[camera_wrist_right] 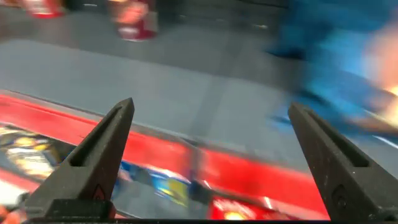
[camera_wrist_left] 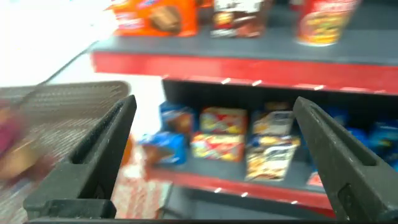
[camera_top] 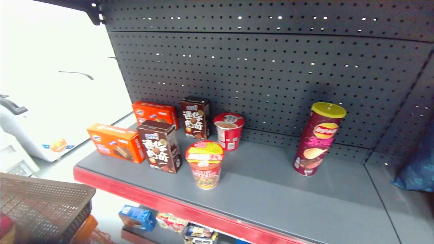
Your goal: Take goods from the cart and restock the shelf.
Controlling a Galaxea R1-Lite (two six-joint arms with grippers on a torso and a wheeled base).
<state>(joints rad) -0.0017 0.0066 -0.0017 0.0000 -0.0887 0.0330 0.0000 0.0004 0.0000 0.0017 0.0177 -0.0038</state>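
Observation:
The grey shelf [camera_top: 271, 189] with a red front edge carries two orange boxes [camera_top: 117, 142], two brown boxes [camera_top: 160, 146], two cup noodles [camera_top: 204, 164] and a tall maroon chips can [camera_top: 318, 139]. The brown mesh cart basket [camera_top: 40, 203] sits low at the left. My left gripper [camera_wrist_left: 214, 104] is open and holds nothing, in front of the lower shelf's packets [camera_wrist_left: 217, 137], with the basket [camera_wrist_left: 62, 118] to one side. My right gripper [camera_wrist_right: 211, 107] is open with nothing in it, at the height of the shelf's red edge [camera_wrist_right: 155, 152], the chips can [camera_wrist_right: 134, 18] far beyond it.
A dark pegboard wall [camera_top: 271, 74] backs the shelf. A blue bag-like thing [camera_top: 417, 166] lies at the shelf's right end. A white appliance [camera_top: 30, 132] stands to the left. Bare shelf room lies between the cup noodles and the chips can.

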